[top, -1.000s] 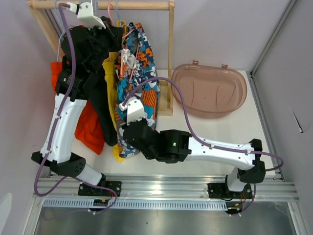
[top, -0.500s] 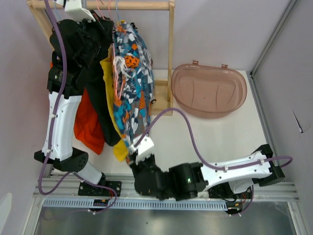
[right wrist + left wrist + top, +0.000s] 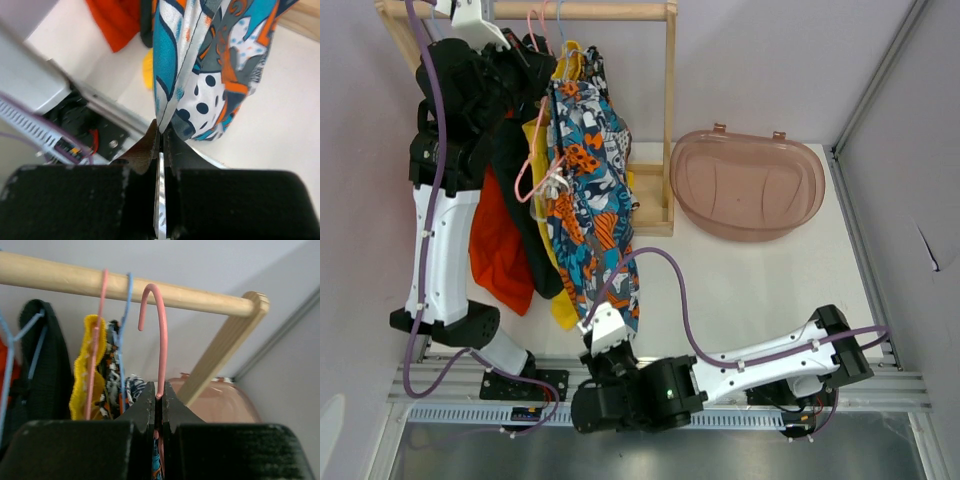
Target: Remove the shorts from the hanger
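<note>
At the upper left of the overhead view, the left arm stands tall, its forearm reaching up to the wooden rail (image 3: pixel 60 280). Its wrist view shows the left pincer (image 3: pixel 159 390) closed on the shank of a pink hanger (image 3: pixel 161 340) just under the hook. I cannot tell whether that hook bears on the rail.

Right of that arm hang the orange-red shorts (image 3: pixel 495 250), the black shorts (image 3: pixel 518 215) and the yellow shorts (image 3: pixel 560 312), bunched together.

Next comes the teal-orange-black patterned shorts (image 3: pixel 585 200). They hang from the held hanger, and their long axis slants from the rail at upper left down to bottom centre.

There the right arm lies folded low along the near edge, elbow out at the lower right. The right pincer (image 3: pixel 161 131) is clamped on the bottom hem of the patterned cloth, so the garment spans both pincers, hanger end above and hem end below.

The right arm holds the free end, so a further pull toward the bottom of the frame looks like what slides the waistband off. Snagging the neighbouring hangers is the risk.

A brown tub (image 3: pixel 750 185) sits on the worktop (image 3: pixel 740 290) at the right, well apart.
</note>
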Robot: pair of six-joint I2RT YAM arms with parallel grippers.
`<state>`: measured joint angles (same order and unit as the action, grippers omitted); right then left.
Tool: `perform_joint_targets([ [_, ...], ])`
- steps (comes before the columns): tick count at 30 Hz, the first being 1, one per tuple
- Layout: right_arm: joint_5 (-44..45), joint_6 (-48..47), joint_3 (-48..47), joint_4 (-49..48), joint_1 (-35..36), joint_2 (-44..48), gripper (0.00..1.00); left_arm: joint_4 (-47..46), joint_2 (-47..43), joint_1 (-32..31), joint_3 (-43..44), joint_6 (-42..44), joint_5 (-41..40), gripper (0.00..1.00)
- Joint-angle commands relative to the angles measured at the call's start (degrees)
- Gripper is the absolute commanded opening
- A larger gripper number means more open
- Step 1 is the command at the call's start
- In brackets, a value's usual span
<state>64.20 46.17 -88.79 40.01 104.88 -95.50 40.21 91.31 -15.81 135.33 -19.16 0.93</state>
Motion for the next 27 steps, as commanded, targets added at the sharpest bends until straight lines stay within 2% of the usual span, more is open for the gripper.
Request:
perform_joint_targets([
  [1, -2.15, -8.31, 1.25, -4.55, -6.84, 4.26, 0.0, -6.81, -8.23, 1.58, -5.57, -4.39, 10.47, 0.0],
  [2, -2.41, -11.69, 1.08, -6.24, -9.06, 5.49, 0.0, -7.42, -10.69, 1.58, -13.43, -5.18, 12.93, 0.0],
  [3, -3.03, -14.94, 0.82, -7.91, -11.34, 8.03, 0.0, -8.38, -15.41, 1.4, -16.03, -6.41, 14.78, 0.0],
  [4, -3.82, -21.93, -0.05, -11.76, -15.72, 9.53, 0.0, -8.74, -17.81, 1.31, -18.23, -6.77, 18.02, 0.0],
  [6, -4.79, -28.3, -1.98, -14.34, -19.96, 13.56, 0.0, -7.09, -21.42, 1.22, -22.71, -6.77, 19.89, 0.0],
  [10, -5.67, -42.19, -10.85, -18.99, -30.42, 18.06, 0.0, -2.68, -27.48, 1.22, -22.04, -6.94, 24.8, 0.0],
  [11, -6.45, -45.78, -14.7, -19.61, -35.14, 18.51, 0.0, -3.72, -29.24, 0.35, -23.52, -8.86, 25.52, 0.0],
  [13, -9.79, -48.53, -17.63, -20.75, -40.17, 19.56, 0.0, -8.81, -32.41, -0.09, -29.46, -12.37, 27.8, 0.0],
  [15, -13.9, -50.73, -20.79, -21.11, -48.22, 19.65, 0.0, -15.38, -35.58, -0.53, -32.92, -18.0, 35.26, 0.0],
  [17, -17.08, -51.18, -23.52, -19.98, -53.79, 18.43, 0.0, -17.87, -37.6, -1.32, -36.71, -20.3, 37.65, 0.0],
  [18, -20.49, -51.01, -27.45, -19.27, -59.3, 17.64, 0.0, -17.97, -38.13, -1.41, -37.15, -19.87, 37.65, 0.0],
  [21, -26.57, -49.69, -34.58, -15.85, -67.85, 12.99, 0.0, -15.61, -38.57, -1.5, -36.72, -16.8, 35.91, 0.0],
  [22, -30.5, -48.82, -39.83, -14.36, -73.1, 11.41, 0.0, -14.99, -38.4, -1.59, -36.89, -16.27, 35.64, 0.0],
  [24, -34.39, -47.41, -46.44, -11.81, -77.96, 5.44, 0.0, -13.76, -38.13, -1.5, -37.24, -14.86, 35.2, 0.0],
  [25, -37.8, -46.53, -52.65, -9.97, -81.73, 3.24, 0.0, -13.66, -38.13, -1.5, -37.42, -14.68, 34.93, 0.0],
  [27, -40.11, -46.44, -55.69, -9.95, -84.65, -1.06, 0.0, -12.97, -38.4, -1.5, -38.21, -13.1, 34.06, 0.0],
])
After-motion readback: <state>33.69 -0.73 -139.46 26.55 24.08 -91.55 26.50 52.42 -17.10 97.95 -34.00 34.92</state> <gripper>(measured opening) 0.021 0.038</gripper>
